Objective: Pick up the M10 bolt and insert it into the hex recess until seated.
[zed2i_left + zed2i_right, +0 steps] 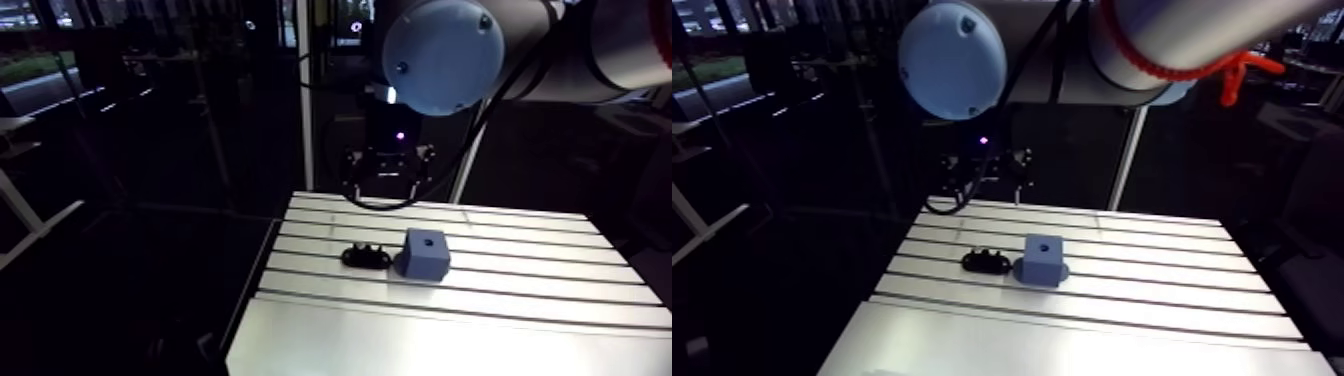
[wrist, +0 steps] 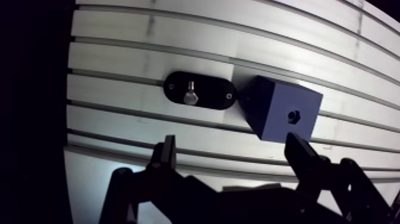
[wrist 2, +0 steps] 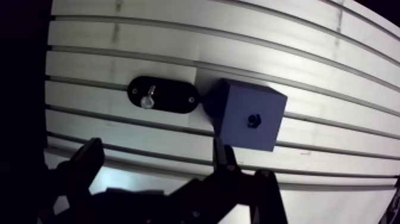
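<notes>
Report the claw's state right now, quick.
Claw: open, holding nothing. The M10 bolt sits in its black holder, ahead of the fingers.

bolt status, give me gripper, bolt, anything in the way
Gripper open, empty. The bolt sits in black holder ahead of it, untouched. Blue block with hex recess right beside holder. Nothing between gripper and bolt.

The blue block [image 2: 283, 110] stands just beside the black holder [image 2: 212, 89]; open table [image 2: 149, 59] lies around both.
</notes>
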Controlling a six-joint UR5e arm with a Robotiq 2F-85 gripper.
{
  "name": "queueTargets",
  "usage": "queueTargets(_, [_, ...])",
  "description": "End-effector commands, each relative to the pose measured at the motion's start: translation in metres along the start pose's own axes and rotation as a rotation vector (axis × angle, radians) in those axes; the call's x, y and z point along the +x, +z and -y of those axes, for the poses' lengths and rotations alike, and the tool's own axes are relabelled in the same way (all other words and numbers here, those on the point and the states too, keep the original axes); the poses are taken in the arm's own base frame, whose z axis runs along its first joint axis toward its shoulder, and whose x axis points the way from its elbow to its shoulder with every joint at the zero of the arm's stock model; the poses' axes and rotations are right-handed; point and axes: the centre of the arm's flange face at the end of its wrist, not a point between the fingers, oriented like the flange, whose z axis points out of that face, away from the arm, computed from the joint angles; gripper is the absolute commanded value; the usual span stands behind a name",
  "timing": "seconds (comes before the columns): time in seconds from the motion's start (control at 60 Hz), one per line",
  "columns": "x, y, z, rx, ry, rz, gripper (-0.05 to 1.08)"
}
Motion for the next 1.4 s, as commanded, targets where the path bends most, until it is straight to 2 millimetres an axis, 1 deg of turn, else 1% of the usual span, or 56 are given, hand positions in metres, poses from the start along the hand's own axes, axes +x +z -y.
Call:
queueTargets(0.017, [-0.005, 0.019, 0.002, -0.001, -0.007, -0.008, 0.01])
queueTargets(0.217, [-0.003, 0.039, 0.003, 0.001, -0.015, 0.014, 0.01])
queueTargets(0.3, [-0.002, 0.043, 0.003, 0.001, -0.02, 0.014, 0.01])
queueTargets(0.4, [-0.001, 0.05, 0.011, 0.001, -0.037, 0.001, 0.01])
queueTargets(0.517, [0.0, 0.051, 0.016, 0.0, -0.046, -0.022, 0.02])
queueTargets(0.6, [-0.002, 0.059, 0.02, 0.001, -0.053, -0.022, 0.02])
queueTargets(0.833, [-0.005, 0.065, 0.022, 0.0, -0.051, -0.033, 0.02])
queueTargets(0.9, [-0.009, 0.07, 0.022, -0.001, -0.055, -0.044, 0.04])
queueTargets(1.15, [-0.011, 0.075, 0.024, -0.001, -0.058, -0.051, 0.04])
queueTargets(1.183, [-0.011, 0.078, 0.024, 0.001, -0.057, -0.046, 0.07])
queueTargets(1.3, [-0.011, 0.079, 0.027, 0.006, -0.056, -0.046, 0.07])
queueTargets(1.4, [-0.009, 0.078, 0.03, 0.021, -0.056, -0.048, 0.12])
